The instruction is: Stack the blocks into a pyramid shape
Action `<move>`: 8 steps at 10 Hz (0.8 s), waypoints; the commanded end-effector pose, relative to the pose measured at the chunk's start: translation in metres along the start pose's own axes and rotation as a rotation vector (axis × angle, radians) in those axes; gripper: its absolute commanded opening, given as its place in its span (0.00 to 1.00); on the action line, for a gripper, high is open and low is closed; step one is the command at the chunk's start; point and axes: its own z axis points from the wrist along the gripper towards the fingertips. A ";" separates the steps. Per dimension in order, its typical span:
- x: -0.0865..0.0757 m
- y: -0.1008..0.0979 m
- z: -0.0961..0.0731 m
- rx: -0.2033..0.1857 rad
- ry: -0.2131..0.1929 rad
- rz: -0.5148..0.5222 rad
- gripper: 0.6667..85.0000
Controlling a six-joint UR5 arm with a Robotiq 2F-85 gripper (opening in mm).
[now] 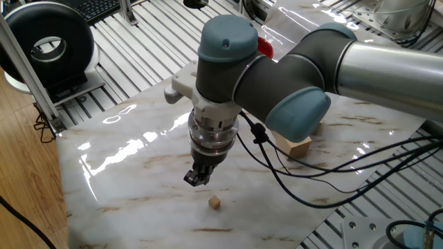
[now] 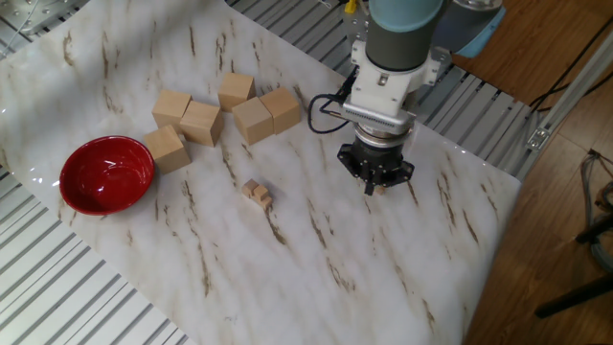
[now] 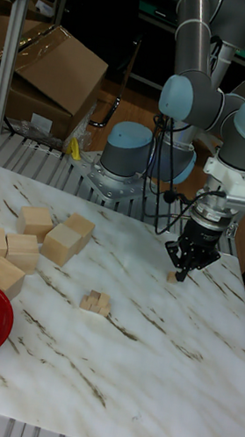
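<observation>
- The gripper (image 1: pixel 197 178) hangs over the marble table (image 1: pixel 124 173), pointing down. It is just above the top and not touching it.
- Its two fingers sit very close together, and nothing shows between them. I cannot tell if they are fully closed.
- One tiny tan cube (image 1: pixel 215 203) lies alone on the table. In one fixed view it is near the gripper, at about 5 o'clock from the tips, with a gap between them.
- In the other fixed view that cube (image 2: pixel 380 189) peeks out right beside the fingertips (image 2: pixel 370 188).
- The small pile of tiny cubes (image 2: pixel 256 192) sits well apart from the gripper (image 2: pixel 371 186), at about 9 o'clock from it. In the tall fixed view the pile (image 3: pixel 96 302) looks like a little stepped heap.
- Six big wooden blocks (image 2: pixel 254 120) sit in a group farther back.
- A red bowl (image 2: pixel 106 174) sits near the table edge, close to one big block.
</observation>
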 end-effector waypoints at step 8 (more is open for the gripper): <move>0.019 0.002 0.003 -0.003 -0.006 0.011 0.48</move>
